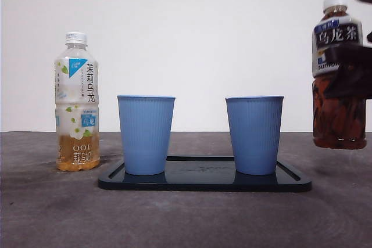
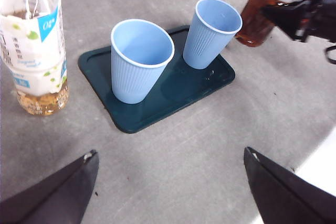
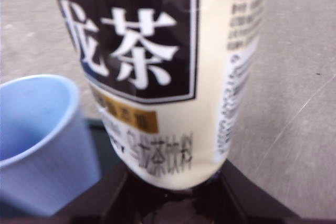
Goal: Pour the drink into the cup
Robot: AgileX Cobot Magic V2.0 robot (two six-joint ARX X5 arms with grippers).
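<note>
The right gripper [image 1: 349, 74] is clamped around the middle of the dark oolong tea bottle [image 1: 338, 85], holding it upright and clear of the table — its base hangs above the surface at the far right of the front view, and its white cap [image 1: 335, 1] appears to be on. From the bottle, the nearer blue cup [image 1: 254, 135] stands on the dark tray [image 1: 203, 179] just beside it, inward toward the table's middle; the other blue cup [image 1: 146, 135] sits further along the same tray. So the pour turns on tipping the bottle's upright long axis sideways toward that nearer cup. The left gripper [image 2: 170, 187] hovers wide open and empty, well back from the tray, near the pale jasmine tea bottle [image 1: 77, 103] standing on the table.
</note>
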